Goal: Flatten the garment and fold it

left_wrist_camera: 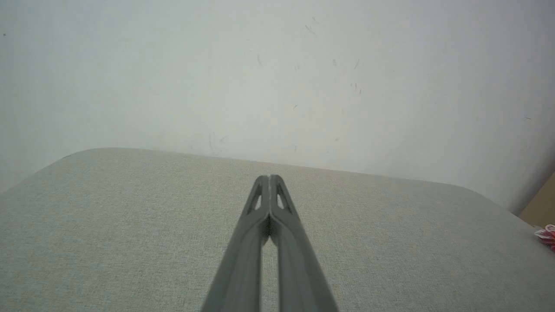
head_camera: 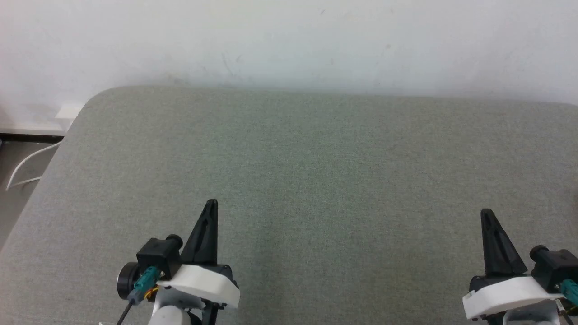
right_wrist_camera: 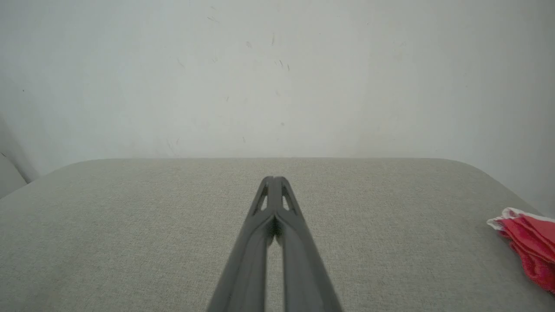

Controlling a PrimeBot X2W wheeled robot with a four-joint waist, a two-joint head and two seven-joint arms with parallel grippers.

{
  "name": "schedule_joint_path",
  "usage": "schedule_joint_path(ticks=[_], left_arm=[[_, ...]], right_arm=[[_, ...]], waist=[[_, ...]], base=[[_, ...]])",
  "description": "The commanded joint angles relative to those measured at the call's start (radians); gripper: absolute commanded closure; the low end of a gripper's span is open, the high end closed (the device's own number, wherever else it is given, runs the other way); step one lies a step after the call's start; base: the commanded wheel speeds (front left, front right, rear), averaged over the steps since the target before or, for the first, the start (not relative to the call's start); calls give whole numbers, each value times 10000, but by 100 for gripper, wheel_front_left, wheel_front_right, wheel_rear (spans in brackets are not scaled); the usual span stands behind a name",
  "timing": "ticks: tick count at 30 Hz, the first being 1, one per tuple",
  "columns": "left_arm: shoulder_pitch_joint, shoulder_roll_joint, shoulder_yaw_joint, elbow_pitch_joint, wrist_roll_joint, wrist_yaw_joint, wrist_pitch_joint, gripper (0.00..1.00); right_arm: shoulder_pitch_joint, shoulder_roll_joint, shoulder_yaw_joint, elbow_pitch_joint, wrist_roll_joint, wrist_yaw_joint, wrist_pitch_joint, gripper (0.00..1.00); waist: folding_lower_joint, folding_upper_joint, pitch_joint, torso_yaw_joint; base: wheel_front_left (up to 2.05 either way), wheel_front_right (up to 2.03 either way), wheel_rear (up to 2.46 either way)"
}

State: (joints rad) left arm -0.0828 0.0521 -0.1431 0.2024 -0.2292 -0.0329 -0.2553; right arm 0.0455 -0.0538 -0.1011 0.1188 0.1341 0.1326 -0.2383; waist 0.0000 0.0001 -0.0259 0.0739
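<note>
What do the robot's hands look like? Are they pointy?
Yes! The left gripper and right gripper each have two long, dark, pointed fingers with slim cut-out slots near the tips. Behind them sits a curved white shell. Beside it is a black boxy part with a teal plug and a thin dark cable.

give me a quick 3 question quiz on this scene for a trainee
1. True or false: the left gripper is shut.
2. Where in the right wrist view does the red garment lie? A: left edge. B: right edge. C: between the fingers.
3. Fill in: the right gripper is shut and holds ____.

Key: 1 true; 2 B; 3 nothing.
</note>
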Motion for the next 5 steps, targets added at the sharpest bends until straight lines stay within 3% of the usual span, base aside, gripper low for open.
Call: schedule_joint_path(ticks=[1, 5], left_arm=[[0, 0, 0, -1, 1, 0, 1, 100], [0, 0, 1, -1, 1, 0, 1, 100]], right_arm=[[0, -2, 2, 0, 0, 0, 1, 100], [0, -2, 6, -1, -1, 0, 1, 100]], waist=[[0, -1, 0, -1], [0, -1, 0, -4]], base=[[0, 0, 0], [0, 0, 0]])
